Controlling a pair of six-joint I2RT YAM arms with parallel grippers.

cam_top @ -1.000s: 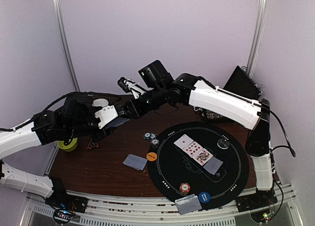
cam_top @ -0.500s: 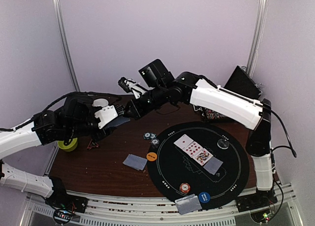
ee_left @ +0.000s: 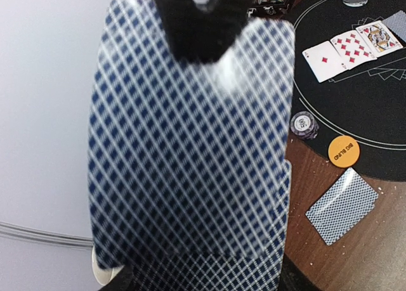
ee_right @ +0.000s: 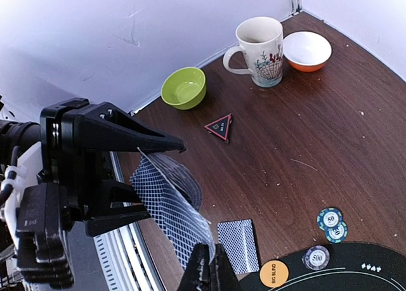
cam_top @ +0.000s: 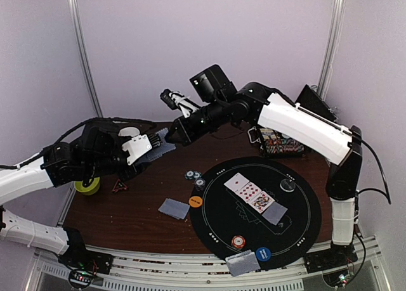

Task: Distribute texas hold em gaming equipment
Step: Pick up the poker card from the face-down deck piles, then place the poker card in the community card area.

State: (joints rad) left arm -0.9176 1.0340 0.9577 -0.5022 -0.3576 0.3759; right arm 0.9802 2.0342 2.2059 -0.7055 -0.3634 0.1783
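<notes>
My left gripper is shut on a deck of blue-backed cards, held above the table's left side. My right gripper is shut on one card, still lying against the deck; its back fills the left wrist view. On the black round mat lie three face-up cards, a face-down card, a dark disc, a striped chip and a blue disc. An orange disc, striped chips and face-down cards lie beside the mat.
A green bowl, a cream mug, an orange bowl and a red triangle marker stand on the brown table's far left. A patterned box stands behind the mat. Another face-down card lies at the near edge.
My right arm has risen and drawn back to the right, pulling one card partly out from the deck. The left arm has stayed put.
</notes>
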